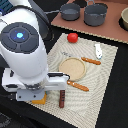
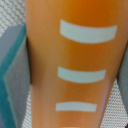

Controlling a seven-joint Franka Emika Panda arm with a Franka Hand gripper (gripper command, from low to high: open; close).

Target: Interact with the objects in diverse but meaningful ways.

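Note:
My gripper (image 1: 36, 95) is low over the near corner of the mat at the exterior view's left, mostly hidden under my arm. It is shut on the orange-yellow ridged block (image 1: 40, 99). In the wrist view the block (image 2: 75, 65) fills the picture, with grey-and-teal fingers (image 2: 12, 70) pressed against both its sides. The dark brown sausage stick (image 1: 62, 98) lies on the mat just beside the block. The red tomato (image 1: 73, 37) sits at the mat's far edge. The white-and-blue piece (image 1: 98, 50) lies at the far right of the mat.
A round wooden plate (image 1: 72, 67) lies mid-mat, with orange-handled cutlery beside it (image 1: 91, 61) and in front of it (image 1: 78, 86). Two grey pots (image 1: 70, 12) (image 1: 95, 14) and a bowl (image 1: 124, 19) stand on the brown board behind. The beige mat (image 1: 105, 85) lies on a black table.

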